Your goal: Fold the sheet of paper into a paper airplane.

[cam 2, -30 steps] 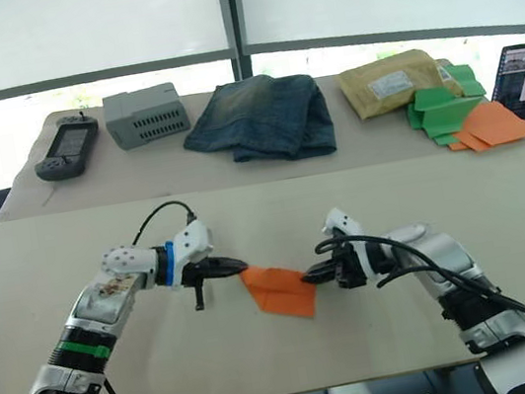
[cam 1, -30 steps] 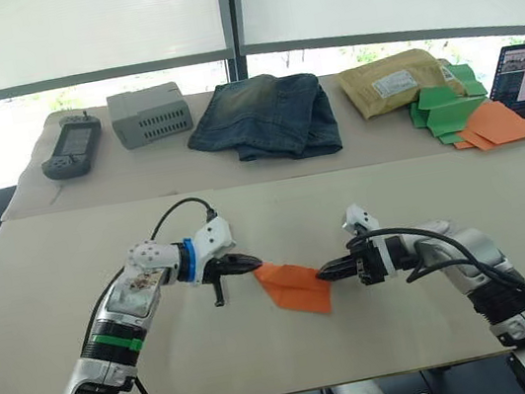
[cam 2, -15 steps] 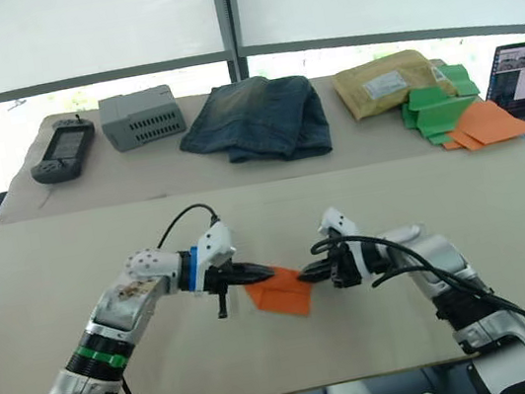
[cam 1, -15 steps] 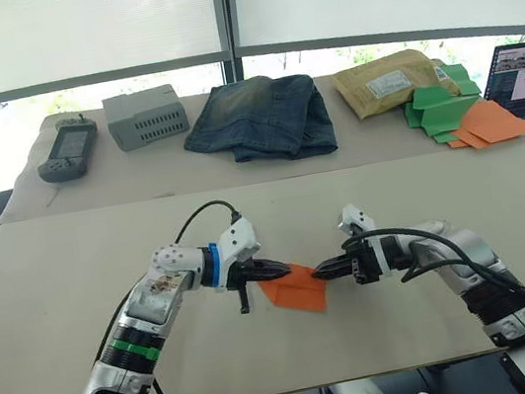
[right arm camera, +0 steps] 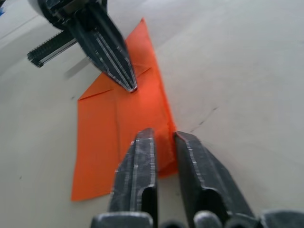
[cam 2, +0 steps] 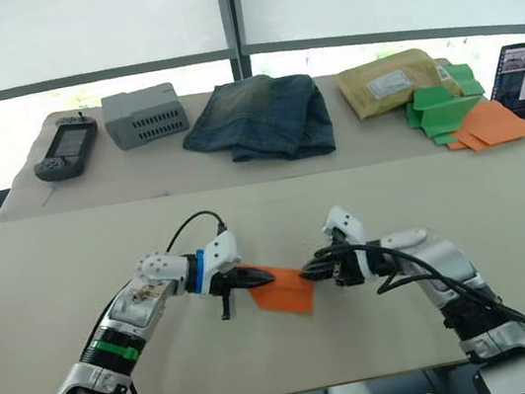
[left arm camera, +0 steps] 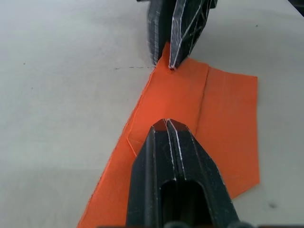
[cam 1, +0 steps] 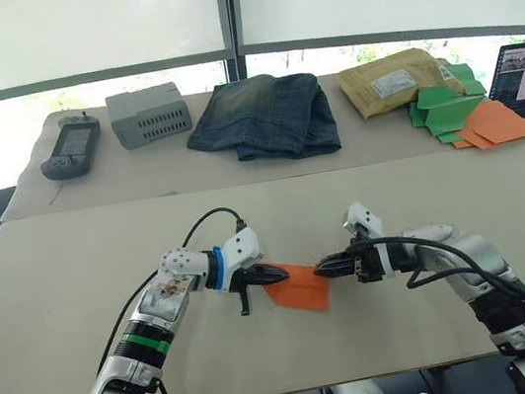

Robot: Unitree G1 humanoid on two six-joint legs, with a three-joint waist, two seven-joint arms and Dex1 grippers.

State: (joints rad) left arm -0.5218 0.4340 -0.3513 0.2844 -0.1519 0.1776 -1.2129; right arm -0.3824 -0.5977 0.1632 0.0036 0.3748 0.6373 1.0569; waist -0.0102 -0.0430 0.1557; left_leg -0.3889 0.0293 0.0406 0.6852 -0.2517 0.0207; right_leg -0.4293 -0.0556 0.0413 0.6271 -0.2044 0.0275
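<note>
We reached both arms inward over the tabletop (cam 1: 75,277), forearms low, so the two pincers faced each other tip to tip across the sheet of paper (cam 1: 300,286). Our left pincer (cam 1: 277,275) had its fingers pressed together, their tips resting on the middle of the sheet. Our right pincer (cam 1: 326,268) was opening its fingers slightly at the sheet's opposite edge.

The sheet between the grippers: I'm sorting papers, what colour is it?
Bright orange; the sheet of paper shows best in the left wrist view.
</note>
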